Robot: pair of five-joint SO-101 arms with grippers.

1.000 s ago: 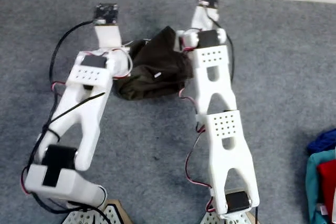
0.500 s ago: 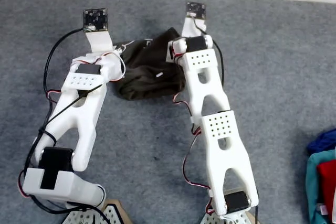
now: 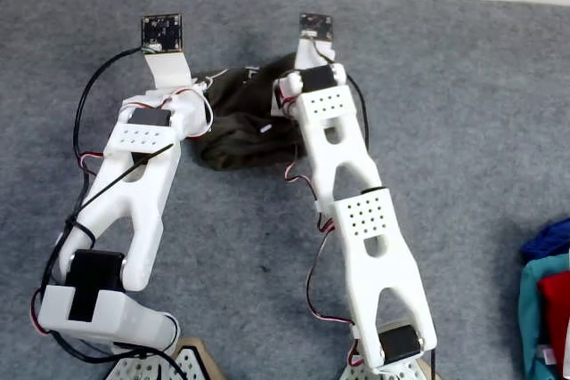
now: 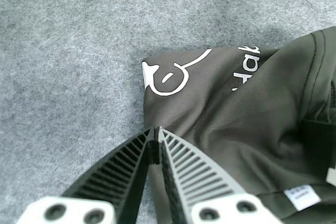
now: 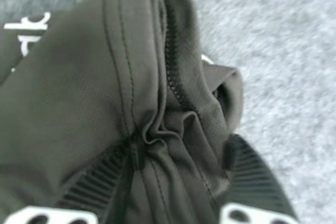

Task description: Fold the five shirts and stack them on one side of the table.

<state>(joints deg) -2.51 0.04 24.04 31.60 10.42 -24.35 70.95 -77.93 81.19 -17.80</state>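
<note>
Dark shirt (image 3: 249, 126), soft and crumpled, lies on the fuzzy grey table (image 3: 463, 131). Left gripper (image 4: 155, 131) pinches its thin edge tight. Right gripper (image 5: 181, 156) squeezes a bunched fold between ribbed fingers (image 5: 94, 192).

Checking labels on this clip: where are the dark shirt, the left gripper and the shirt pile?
dark shirt (image 3: 239, 135), high view, its crumpled middle.
left gripper (image 4: 156, 130), left wrist view, fingertips shut on the dark shirt's edge.
shirt pile (image 3: 529, 295), high view, its teal layer.
</note>
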